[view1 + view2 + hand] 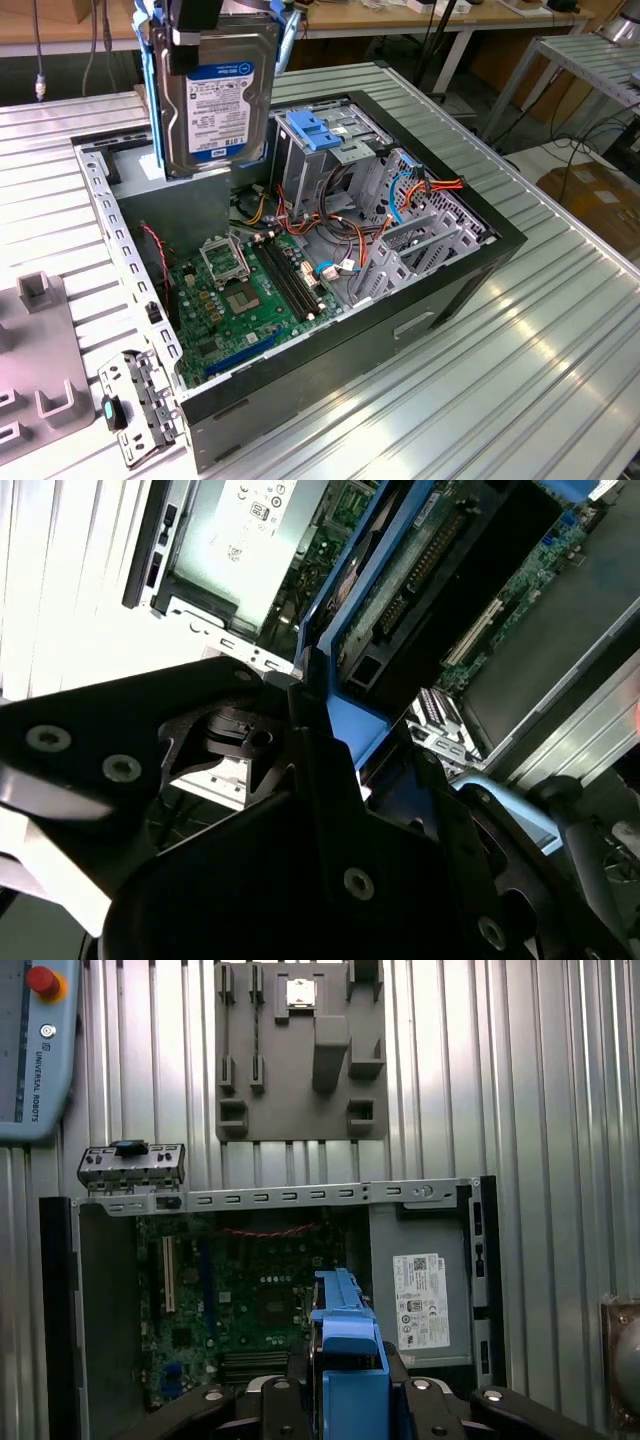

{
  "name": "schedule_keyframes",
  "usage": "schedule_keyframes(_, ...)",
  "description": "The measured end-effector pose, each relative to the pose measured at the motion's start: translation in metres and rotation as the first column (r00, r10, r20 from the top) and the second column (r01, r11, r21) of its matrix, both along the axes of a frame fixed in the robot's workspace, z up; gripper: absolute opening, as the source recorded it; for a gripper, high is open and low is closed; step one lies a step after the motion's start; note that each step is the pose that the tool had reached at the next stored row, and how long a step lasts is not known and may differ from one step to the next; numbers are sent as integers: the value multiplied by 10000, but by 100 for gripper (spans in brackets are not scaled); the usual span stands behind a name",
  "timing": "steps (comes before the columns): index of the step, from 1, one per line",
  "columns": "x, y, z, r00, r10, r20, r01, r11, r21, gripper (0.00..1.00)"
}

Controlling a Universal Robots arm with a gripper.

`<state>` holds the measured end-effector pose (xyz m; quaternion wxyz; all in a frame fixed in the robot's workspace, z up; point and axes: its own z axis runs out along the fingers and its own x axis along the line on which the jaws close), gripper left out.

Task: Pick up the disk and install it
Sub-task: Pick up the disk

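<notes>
The disk [215, 100] hangs upright on edge, its white-and-blue label facing the camera, over the far left corner of the open computer case [470, 255] in the exterior view. My gripper [197, 38] is shut on its top edge between the blue side rails. In the second wrist view, the disk's [420, 570] green circuit-board underside and blue rail run out from between my black fingers [330, 810]. The first wrist view looks along the disk's blue rail [345, 1350] down into the case. The grey drive cage with its blue slotted bracket [318, 133] stands just to the exterior view's right of the disk.
Inside the case lie the green motherboard [240, 290], loose orange and blue cables [400, 200] and a grey box with a white sticker [425, 1295]. On the ribbed metal table [520, 380] sit a grey fixture plate [40, 370], a small metal bracket [140, 405] and a pendant with a red button [35, 1050].
</notes>
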<state>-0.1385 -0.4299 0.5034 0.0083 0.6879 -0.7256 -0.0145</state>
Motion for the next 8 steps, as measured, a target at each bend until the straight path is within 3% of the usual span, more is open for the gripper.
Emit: schedule_keyframes(8,173,-123,-25,10000,-27,-1,27,10000,1,37)
